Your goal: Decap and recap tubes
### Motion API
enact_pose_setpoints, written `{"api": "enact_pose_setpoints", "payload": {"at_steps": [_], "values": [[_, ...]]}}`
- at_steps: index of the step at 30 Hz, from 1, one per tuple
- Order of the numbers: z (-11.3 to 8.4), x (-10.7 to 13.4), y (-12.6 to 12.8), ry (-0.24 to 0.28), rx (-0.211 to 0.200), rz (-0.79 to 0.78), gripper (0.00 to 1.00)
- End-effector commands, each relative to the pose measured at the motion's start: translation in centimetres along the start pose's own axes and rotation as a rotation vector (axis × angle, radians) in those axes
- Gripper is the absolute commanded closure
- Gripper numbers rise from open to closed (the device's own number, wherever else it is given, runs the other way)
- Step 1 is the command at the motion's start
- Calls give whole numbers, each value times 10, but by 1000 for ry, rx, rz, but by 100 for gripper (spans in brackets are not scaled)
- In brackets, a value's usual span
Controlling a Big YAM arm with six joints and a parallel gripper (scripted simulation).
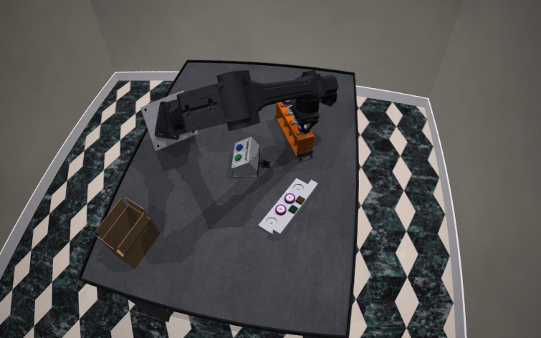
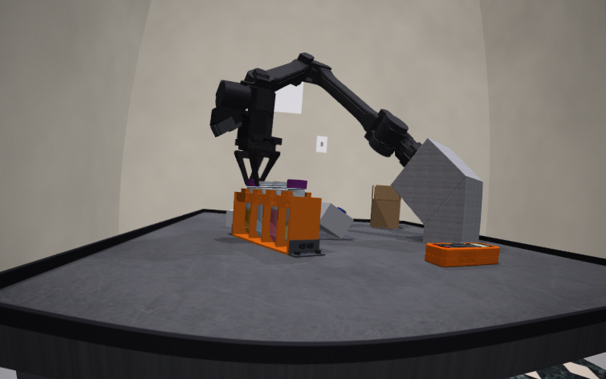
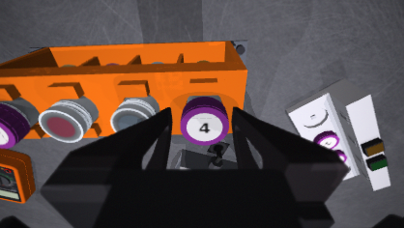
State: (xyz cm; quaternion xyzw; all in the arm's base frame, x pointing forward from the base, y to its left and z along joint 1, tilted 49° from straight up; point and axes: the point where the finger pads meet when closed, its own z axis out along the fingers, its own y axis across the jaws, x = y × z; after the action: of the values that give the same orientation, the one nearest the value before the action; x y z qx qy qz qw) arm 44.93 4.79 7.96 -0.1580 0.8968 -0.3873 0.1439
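The pincer [image 1: 304, 129] [image 2: 254, 182] [image 3: 201, 114] is open, its fingers apart on either side of the purple cap marked 4 [image 2: 250, 181] [image 3: 204, 127], above the orange decapping station [image 1: 304, 145] [image 2: 304, 218] [image 3: 145, 77].

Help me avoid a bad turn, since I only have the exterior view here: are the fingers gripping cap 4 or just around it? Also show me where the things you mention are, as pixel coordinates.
Observer: Just around it. The wrist view shows a gap between cap 4 [image 1: 302, 129] [image 2: 250, 182] [image 3: 205, 127] and the fingers [image 1: 301, 121] [image 2: 255, 175] on both sides.
Operator: I only get a sliver of the cap tray. What is in it?
Observer: From the top view, two purple-rimmed caps [image 1: 289, 198] [image 3: 327, 140] sit in the middle nests of the cap tray [image 1: 306, 190] [image 2: 229, 218] [image 3: 367, 111].
Operator: And the lamps?
Observer: Both the amber lamp [image 1: 299, 200] [image 3: 374, 147] and the green lamp [image 1: 292, 208] [image 3: 378, 162] look dark.
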Motion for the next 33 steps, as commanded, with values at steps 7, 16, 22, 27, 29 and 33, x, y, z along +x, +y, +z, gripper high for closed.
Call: {"api": "enact_pose_setpoints", "payload": {"at_steps": [7,16,22,27,29,33], "values": [[3,1,-5,18,12,497,51],[1,2,-7,17,16,866,51],[2,-3,-7,14,17,1120,51],[3,-2,-8,10,18,1338,51],[2,-2,-8,9,18,1423,51],[2,-2,-9,8,19,1593,51]]}}
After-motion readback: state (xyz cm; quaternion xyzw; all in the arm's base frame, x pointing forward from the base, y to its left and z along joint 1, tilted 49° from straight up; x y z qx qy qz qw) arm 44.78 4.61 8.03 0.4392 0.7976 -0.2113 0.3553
